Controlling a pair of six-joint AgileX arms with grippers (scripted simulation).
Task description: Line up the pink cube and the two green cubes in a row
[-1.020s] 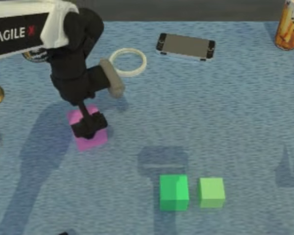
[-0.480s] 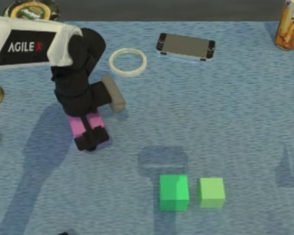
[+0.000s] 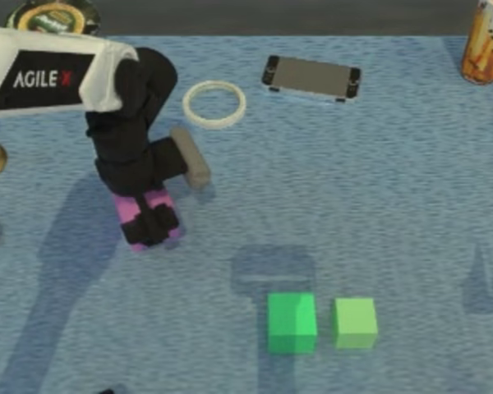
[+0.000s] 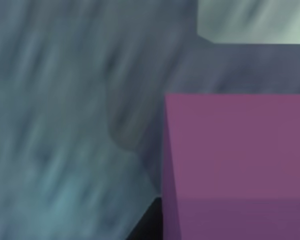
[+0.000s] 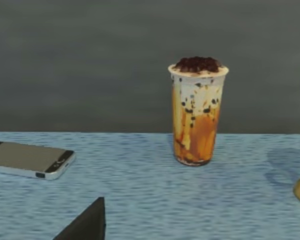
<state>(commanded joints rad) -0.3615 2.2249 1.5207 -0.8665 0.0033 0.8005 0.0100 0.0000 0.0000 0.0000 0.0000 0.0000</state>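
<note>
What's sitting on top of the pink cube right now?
The left tool sits over the pink cube, covering most of its top; only pink edges show. Whether its fingers grip the sides is hidden.

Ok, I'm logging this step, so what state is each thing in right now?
Pink cube: on the table, left gripper down over it.
Vivid green cube: flat on the table, untouched.
Pale green cube: beside it, a small gap between.
Phone: lying flat.
Drink cup: upright.
</note>
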